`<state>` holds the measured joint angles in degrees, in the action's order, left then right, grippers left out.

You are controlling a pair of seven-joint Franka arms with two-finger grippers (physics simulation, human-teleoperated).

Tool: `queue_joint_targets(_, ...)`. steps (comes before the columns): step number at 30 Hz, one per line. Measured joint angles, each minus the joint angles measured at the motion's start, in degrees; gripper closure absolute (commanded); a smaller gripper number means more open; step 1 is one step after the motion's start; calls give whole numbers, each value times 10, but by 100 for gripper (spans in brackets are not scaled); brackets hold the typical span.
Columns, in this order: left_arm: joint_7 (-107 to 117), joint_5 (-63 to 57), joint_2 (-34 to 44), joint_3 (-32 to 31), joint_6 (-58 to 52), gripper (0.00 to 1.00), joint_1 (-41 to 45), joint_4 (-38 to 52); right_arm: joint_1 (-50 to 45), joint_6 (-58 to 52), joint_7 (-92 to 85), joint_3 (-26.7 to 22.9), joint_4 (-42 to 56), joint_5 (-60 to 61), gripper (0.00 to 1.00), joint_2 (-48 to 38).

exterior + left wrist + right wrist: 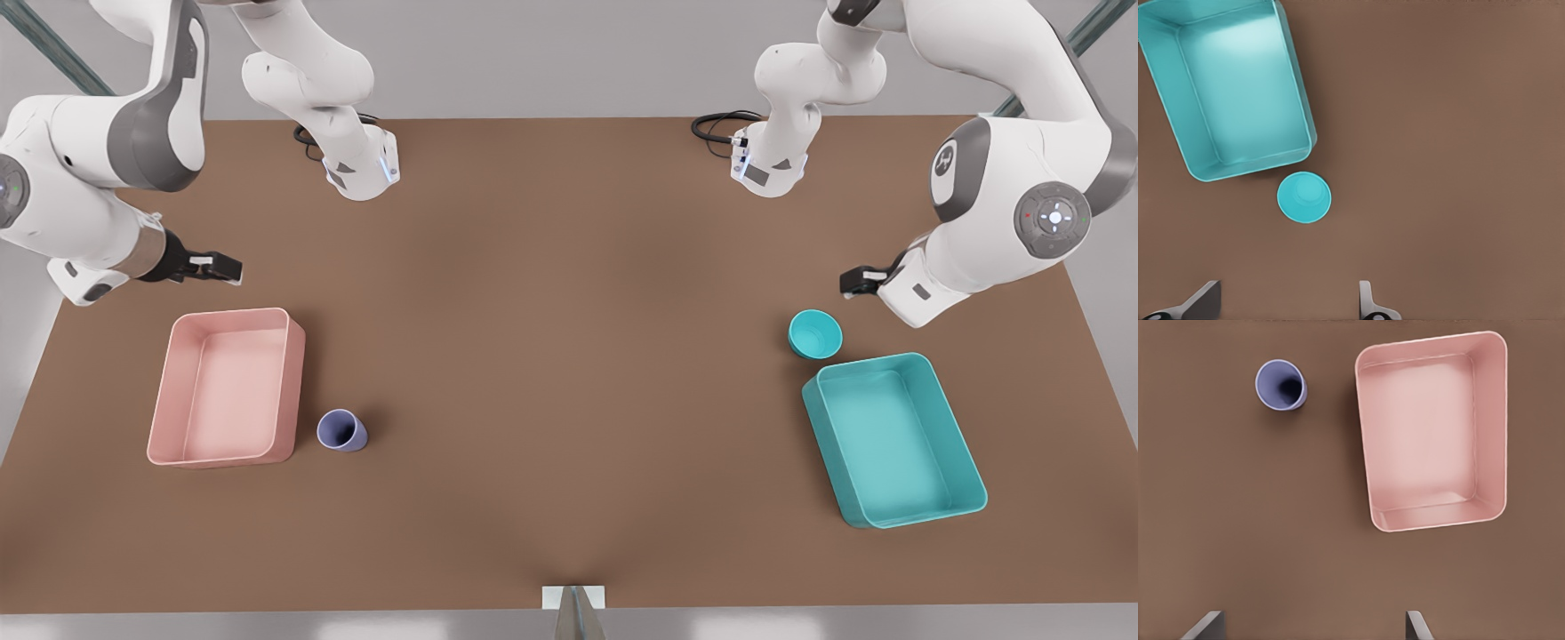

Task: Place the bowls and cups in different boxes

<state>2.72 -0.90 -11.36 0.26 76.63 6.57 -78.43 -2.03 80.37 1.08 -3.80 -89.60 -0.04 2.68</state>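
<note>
Here, smooth round teal bowl (814, 334) beside rounded teal box (956, 449).

Three cameras, one high overview and two wrist-mounted.

Looking steeply down from the front view at the whole brown surface (569, 356), facing both arm bases. Peering straight down from the left wrist, well above, sharing the teal box (1238, 87) (898, 440) and teal bowl (1304, 197) (814, 334) with the overview. Doing likewise from the right wrist, sharing the pink box (1435, 430) (227, 387) and lavender cup (1281, 385) (341, 430).
</note>
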Motion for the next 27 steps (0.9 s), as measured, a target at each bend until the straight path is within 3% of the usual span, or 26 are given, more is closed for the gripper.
queue_joint_targets(2, 4, -1, 0, 0, 4, 0, 0, -7, 0, 2, 0, 0, 3, 2, 0, 4)
queue_joint_targets(4, 7, -26, -4, -1, 34, 0, 32, -90, 0, 7, 0, 1, 18, 4, 0, 39)
queue_joint_targets(9, 9, -68, -29, -10, 228, 0, 75, -319, -50, 90, 3, 1, 24, 7, 0, 189)
queue_joint_targets(14, 9, -100, -54, -10, 387, 0, 65, -422, -43, 220, 12, 1, 17, 13, 0, 271)
queue_joint_targets(19, 9, -109, -76, -10, 483, 0, 42, -455, -43, 294, 24, 0, 20, 33, 0, 300)
queue_joint_targets(27, 12, -136, -93, -3, 538, 0, 24, -482, -37, 334, 40, -2, 20, 41, 0, 340)
